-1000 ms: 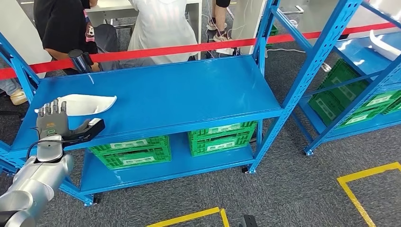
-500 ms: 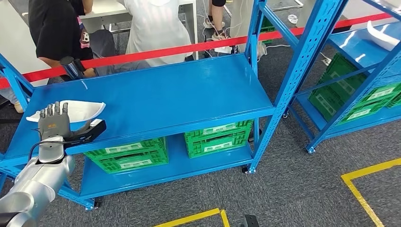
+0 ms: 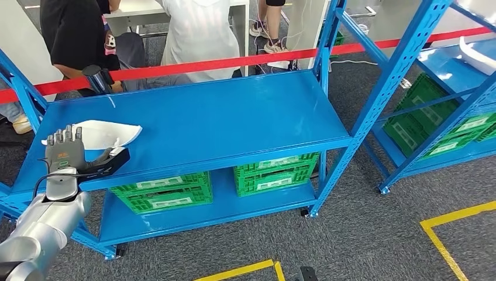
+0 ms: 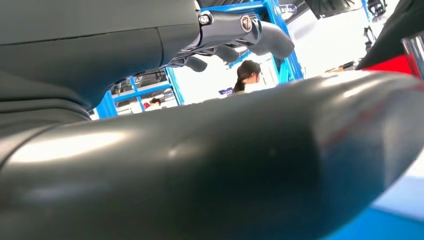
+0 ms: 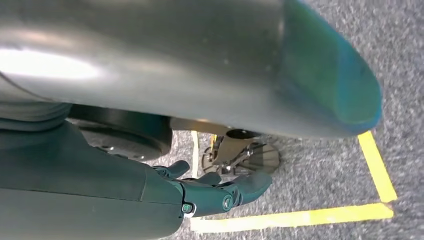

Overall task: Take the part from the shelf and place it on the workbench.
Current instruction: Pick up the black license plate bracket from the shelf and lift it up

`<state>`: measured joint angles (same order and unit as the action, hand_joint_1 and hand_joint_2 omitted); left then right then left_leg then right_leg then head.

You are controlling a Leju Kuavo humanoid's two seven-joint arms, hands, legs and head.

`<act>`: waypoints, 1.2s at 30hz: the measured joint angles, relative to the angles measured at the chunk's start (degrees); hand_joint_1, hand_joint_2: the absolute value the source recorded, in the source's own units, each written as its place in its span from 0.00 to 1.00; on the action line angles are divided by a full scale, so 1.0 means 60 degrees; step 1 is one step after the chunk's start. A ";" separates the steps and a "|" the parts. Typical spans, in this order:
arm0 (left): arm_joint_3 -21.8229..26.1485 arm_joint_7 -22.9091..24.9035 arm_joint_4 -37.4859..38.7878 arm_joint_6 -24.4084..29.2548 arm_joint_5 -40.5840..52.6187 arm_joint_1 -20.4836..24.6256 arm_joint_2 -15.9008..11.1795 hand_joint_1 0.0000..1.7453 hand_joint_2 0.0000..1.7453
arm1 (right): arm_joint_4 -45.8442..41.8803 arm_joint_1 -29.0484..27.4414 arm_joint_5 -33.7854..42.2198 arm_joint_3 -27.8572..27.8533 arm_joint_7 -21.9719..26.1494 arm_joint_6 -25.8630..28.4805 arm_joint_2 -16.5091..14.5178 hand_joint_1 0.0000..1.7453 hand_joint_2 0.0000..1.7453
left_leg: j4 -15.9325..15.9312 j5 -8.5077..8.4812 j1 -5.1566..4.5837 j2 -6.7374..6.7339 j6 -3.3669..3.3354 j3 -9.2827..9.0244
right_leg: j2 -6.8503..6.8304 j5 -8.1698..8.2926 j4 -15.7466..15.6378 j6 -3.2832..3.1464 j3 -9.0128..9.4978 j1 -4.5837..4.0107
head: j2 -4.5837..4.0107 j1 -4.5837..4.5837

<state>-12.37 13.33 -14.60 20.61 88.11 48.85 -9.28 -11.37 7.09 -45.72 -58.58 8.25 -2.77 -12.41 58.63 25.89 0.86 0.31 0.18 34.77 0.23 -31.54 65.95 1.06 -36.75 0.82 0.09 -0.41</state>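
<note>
The left hand [image 3: 65, 153] held its fingers [image 3: 64, 136] upright and spread, thumb out, empty, at lower left just before the white part [image 3: 99, 132] lying on the blue shelf [image 3: 222, 117]. Behind ran red tape [image 3: 234, 58]; green crates [image 3: 164, 188] sat beneath. The right hand [image 5: 215, 192] hung loosely curled, empty, over grey carpet [image 5: 320, 170].
</note>
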 joint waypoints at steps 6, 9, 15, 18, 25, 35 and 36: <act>0.0000 0.0043 0.0005 0.0032 0.0000 0.0008 0.0064 0.00 0.00 | 0.0000 -0.0001 -0.0005 0.0000 0.0009 -0.0016 0.0006 0.00 0.00 | 0.0051 0.0097 -0.0098 0.0021 -0.0065 -0.0085 | -0.0001 0.0309 0.0585 -0.0155 -0.0548 -0.0058 | 0.0000 0.0021; 0.0000 0.0098 0.0003 0.0124 0.0000 0.0007 0.0088 0.00 0.00 | 0.0000 0.0027 -0.0021 0.0000 0.0026 -0.0019 0.0010 0.00 0.00 | 0.0083 0.0182 -0.0173 0.0026 0.0020 -0.0132 | -0.0014 0.0880 -0.0946 -0.0291 0.0144 -0.0136 | 0.0000 0.0020; -0.0257 0.0157 0.0009 0.0384 0.0004 -0.0034 0.0082 0.00 0.00 | 0.0000 0.0003 -0.0032 0.0000 0.0027 -0.0014 0.0004 0.00 0.00 | -0.0009 0.0191 -0.0178 -0.0003 0.0089 -0.0201 | 0.0025 0.0856 -0.1064 -0.0298 0.0182 -0.0148 | 0.0000 0.0018; -0.0493 0.0121 0.0016 0.0434 0.0004 -0.0037 0.0082 0.00 0.00 | 0.0000 -0.0007 -0.0025 0.0000 0.0034 -0.0001 0.0004 0.00 0.00 | -0.0053 0.0178 -0.0178 -0.0003 0.0133 -0.0222 | 0.0022 0.0842 -0.1063 -0.0331 0.0183 -0.0149 | 0.0000 0.0019; -0.0910 -0.0282 0.0036 0.0529 -0.0004 -0.0082 0.0125 0.00 0.00 | 0.0000 -0.0025 0.0003 -0.0025 0.0053 0.0017 0.0004 0.00 0.00 | -0.0070 0.0174 -0.0176 -0.0003 0.0174 -0.0230 | 0.0022 0.0837 -0.1060 -0.0353 0.0186 -0.0151 | 0.0000 0.0020; -0.1726 -0.1168 0.0036 0.0762 0.0001 -0.0108 0.0379 0.00 1.00 | 0.0000 0.0006 -0.0041 -0.0033 0.0071 0.0004 0.0004 0.00 0.00 | -0.0055 0.0175 -0.0180 0.0007 0.0170 -0.0229 | 0.0008 0.0839 -0.1065 -0.0349 0.0205 -0.0121 | 0.0000 0.0021; -0.1930 -0.1229 0.0036 0.0825 0.0001 -0.0107 0.0432 0.00 1.00 | 0.0000 0.0018 -0.0041 -0.0034 0.0083 0.0003 0.0004 0.00 0.00 | -0.0053 0.0176 -0.0181 0.0007 0.0169 -0.0229 | 0.0007 0.0841 -0.1065 -0.0347 0.0206 -0.0120 | 0.0000 0.0021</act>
<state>-23.95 5.96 -14.38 25.56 88.11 48.21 -6.69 -11.37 7.19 -45.97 -58.78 8.75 -2.75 -12.39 58.32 26.95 -0.22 0.36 1.19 33.40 0.27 -26.49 59.55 -1.02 -35.51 0.10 0.09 -0.28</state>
